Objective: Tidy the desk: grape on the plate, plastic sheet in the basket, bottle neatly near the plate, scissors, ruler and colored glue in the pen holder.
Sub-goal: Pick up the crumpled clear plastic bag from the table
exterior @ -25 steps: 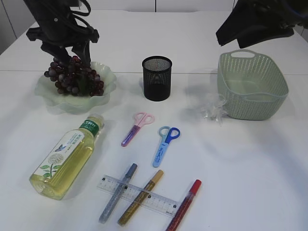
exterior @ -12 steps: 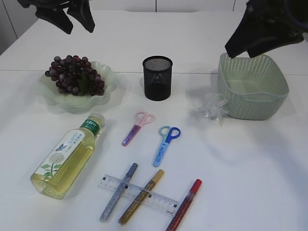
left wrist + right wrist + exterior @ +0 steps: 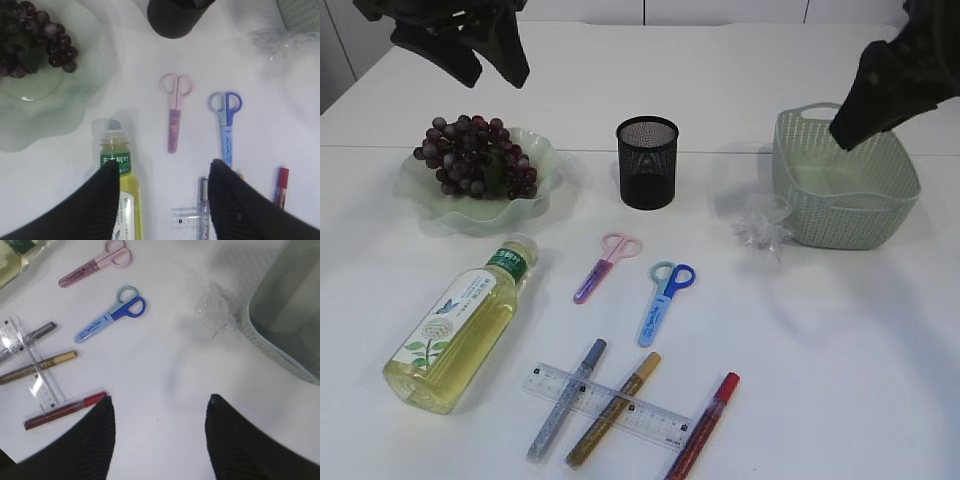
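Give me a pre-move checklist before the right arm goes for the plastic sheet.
1. Right claw open and empty: ok.
2. Plastic sheet reachable, on the table against the basket wall: ok.
3. Basket interior free of items: ok.
4. Left claw open, high above the bottle, out of the way: ok.
5. Grapes on the plate: ok.
6. Pen holder upright: ok.

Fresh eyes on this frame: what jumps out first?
The dark grapes piled on the pale green plate at back left, with the black pen holder mid-table and the green basket at right. In front lies a scatter: a bottle on its side, pink scissors, blue scissors, and a ruler crossed by glue pens. Both hands hang open above the table, empty.
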`<action>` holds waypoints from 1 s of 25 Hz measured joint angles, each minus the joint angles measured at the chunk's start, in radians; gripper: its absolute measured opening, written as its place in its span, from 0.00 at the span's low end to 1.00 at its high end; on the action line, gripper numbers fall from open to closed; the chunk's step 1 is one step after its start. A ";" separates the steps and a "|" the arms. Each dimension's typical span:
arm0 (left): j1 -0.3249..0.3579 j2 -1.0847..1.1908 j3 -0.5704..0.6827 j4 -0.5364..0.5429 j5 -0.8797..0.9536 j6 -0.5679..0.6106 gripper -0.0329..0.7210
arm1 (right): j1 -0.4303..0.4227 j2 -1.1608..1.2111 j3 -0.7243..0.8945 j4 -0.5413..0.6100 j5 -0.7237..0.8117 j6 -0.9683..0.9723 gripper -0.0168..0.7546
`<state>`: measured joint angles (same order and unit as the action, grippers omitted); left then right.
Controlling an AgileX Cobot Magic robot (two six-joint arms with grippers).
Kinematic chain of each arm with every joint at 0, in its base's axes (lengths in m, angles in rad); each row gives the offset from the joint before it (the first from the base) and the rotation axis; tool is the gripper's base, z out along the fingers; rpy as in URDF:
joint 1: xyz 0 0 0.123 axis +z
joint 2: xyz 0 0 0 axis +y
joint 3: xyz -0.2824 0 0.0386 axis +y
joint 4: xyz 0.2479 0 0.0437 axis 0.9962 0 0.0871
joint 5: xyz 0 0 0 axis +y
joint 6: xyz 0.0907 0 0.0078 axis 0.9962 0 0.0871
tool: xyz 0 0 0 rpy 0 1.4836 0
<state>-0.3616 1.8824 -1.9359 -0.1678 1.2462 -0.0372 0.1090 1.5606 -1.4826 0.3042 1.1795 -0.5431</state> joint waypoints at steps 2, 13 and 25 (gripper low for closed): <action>-0.004 -0.007 0.004 0.000 0.000 0.009 0.59 | 0.000 0.012 0.000 0.000 0.002 -0.045 0.61; -0.006 -0.013 0.004 0.000 0.000 0.015 0.59 | 0.000 0.023 0.000 0.000 -0.045 -0.281 0.61; -0.006 -0.021 0.006 -0.002 0.000 0.017 0.59 | 0.110 0.148 -0.067 -0.077 -0.048 -0.521 0.61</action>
<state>-0.3673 1.8611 -1.9302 -0.1694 1.2462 -0.0197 0.2190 1.7088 -1.5494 0.2270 1.1316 -1.0643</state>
